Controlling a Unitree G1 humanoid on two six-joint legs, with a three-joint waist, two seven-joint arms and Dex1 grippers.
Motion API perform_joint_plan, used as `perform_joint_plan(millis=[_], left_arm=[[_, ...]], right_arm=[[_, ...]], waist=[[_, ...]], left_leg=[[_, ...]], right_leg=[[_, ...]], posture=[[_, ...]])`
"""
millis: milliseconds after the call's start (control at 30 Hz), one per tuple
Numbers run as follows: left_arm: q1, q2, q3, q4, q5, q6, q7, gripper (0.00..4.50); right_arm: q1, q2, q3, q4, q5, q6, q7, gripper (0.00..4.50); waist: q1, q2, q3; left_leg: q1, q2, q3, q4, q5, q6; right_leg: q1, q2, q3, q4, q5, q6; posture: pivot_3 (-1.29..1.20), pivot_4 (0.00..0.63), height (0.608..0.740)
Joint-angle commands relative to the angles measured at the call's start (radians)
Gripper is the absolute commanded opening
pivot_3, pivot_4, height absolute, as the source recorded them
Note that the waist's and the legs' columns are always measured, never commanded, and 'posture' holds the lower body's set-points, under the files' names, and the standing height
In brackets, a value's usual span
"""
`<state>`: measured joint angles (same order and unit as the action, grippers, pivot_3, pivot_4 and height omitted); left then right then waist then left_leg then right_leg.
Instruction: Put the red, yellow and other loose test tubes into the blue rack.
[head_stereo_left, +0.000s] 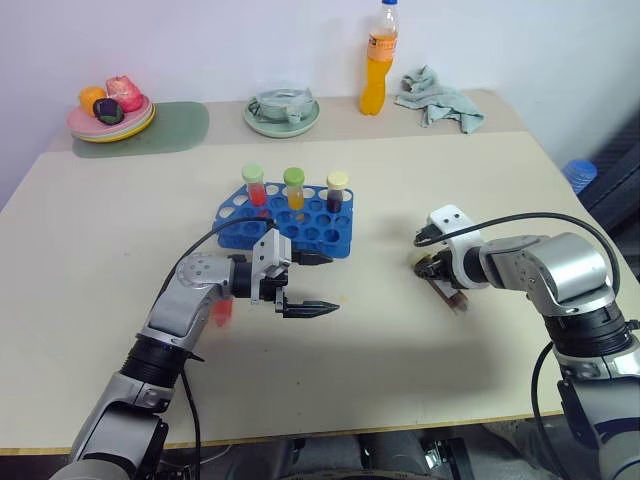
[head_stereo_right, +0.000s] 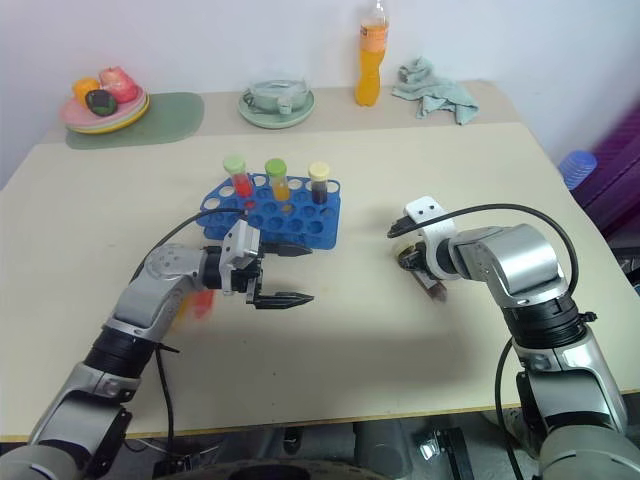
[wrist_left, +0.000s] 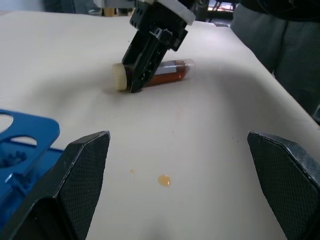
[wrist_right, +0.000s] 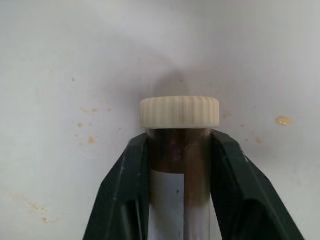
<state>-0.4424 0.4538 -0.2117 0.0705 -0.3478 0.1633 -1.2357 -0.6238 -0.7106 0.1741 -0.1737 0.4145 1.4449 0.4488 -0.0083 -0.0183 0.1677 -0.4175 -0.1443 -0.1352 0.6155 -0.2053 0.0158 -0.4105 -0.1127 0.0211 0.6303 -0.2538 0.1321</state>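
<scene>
A: What did the right tool (head_stereo_left: 447, 283) have hold of?

B: Its two black fingers (wrist_right: 125, 185) were closed on a clear plastic test tube of dark brown liquid with a ribbed cream cap (wrist_right: 179, 112). They pinched the tube just below the cap, one finger on each side. The tube lay flat on the beige counter (head_stereo_left: 420, 190), and a white label showed on its wall.

A: And the left tool (head_stereo_left: 303, 285)?

B: Spread wide with nothing between its fingers. It hung well above the counter, pointing across toward the right tool, just in front of the bright blue plastic rack with round holes (head_stereo_left: 288, 219).

A: What was in the rack?

B: Three capped tubes stood upright in its back row: a red one with a green cap (head_stereo_left: 254, 186), a yellow-orange one with a green cap (head_stereo_left: 294, 189), and a dark one with a cream cap (head_stereo_left: 336, 192).

A: How far was the held tube from the rack?

B: Well apart, off to the rack's right. A small orange drop (wrist_left: 163, 180) sat on the counter between the two tools.

A: Anything beyond that?

B: Along the far edge stood a tall orange drink bottle (head_stereo_left: 377, 62), a crumpled grey-green cloth (head_stereo_left: 438, 98), a pale green dish (head_stereo_left: 282, 110), and a pink plate of toy fruit (head_stereo_left: 110, 112).
</scene>
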Motion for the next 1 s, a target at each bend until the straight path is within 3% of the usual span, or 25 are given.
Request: perform_joint_plan(millis=[33, 333, 633, 700, 900, 1000], left_arm=[[0.005, 0.001, 0.021, -0.005, -0.003, -0.033, 0.001, 4.5], [-0.006, 0.0, 0.018, 0.054, 0.011, -0.085, -0.008, 4.5], [-0.024, -0.003, 0.014, 0.066, 0.013, -0.097, -0.011, 4.5], [-0.026, -0.003, 0.014, 0.066, 0.014, -0.097, -0.011, 4.5], [-0.041, 0.001, 0.015, 0.045, 0.009, -0.072, -0.004, 4.5], [-0.041, 0.007, 0.02, 0.044, 0.011, -0.07, 0.001, 4.5]], right_arm=[[0.042, -0.003, 0.054, 0.015, -0.01, -0.014, 0.019, 1.3], [0.075, -0.111, 0.108, -0.045, -0.059, -0.154, 0.104, 1.3], [0.101, -0.098, 0.109, -0.038, -0.104, -0.195, 0.114, 1.3], [0.103, -0.099, 0.108, -0.039, -0.109, -0.2, 0.116, 1.02], [0.093, -0.099, 0.071, -0.03, -0.132, -0.233, 0.111, 0.9], [0.086, -0.113, -0.006, -0.073, -0.108, -0.248, 0.129, 0.9]], waist=[[-0.003, 0.0, 0.0], [0.004, 0.0, 0.0], [0.016, 0.0, 0.0], [0.016, 0.0, 0.0], [0.015, 0.0, 0.0], [0.017, 0.0, 0.0]], left_leg=[[0.0, 0.0, 0.0, 0.0, 0.0, 0.0], [0.001, 0.0, 0.0, 0.0, 0.0, 0.0], [0.001, 0.0, 0.0, 0.0, -0.001, -0.001], [0.001, 0.0, 0.0, 0.0, -0.001, -0.001], [0.001, 0.0, 0.0, 0.0, -0.001, -0.001], [0.001, 0.0, 0.0, 0.0, -0.001, -0.001]], right_leg=[[0.0, 0.0, 0.0, 0.0, 0.0, 0.0], [0.001, 0.0, -0.001, -0.001, 0.0, 0.0], [0.001, 0.0, -0.001, -0.001, 0.0, 0.0], [0.001, 0.0, -0.001, -0.001, 0.0, 0.0], [0.001, 0.0, -0.001, -0.001, 0.0, 0.0], [0.001, 0.0, -0.001, -0.001, 0.0, 0.0]], posture=[[0.0, 0.15, 0.74], [0.0, 0.15, 0.74], [0.0, 0.15, 0.74], [0.0, 0.15, 0.74], [0.0, 0.15, 0.74], [0.0, 0.15, 0.74]])
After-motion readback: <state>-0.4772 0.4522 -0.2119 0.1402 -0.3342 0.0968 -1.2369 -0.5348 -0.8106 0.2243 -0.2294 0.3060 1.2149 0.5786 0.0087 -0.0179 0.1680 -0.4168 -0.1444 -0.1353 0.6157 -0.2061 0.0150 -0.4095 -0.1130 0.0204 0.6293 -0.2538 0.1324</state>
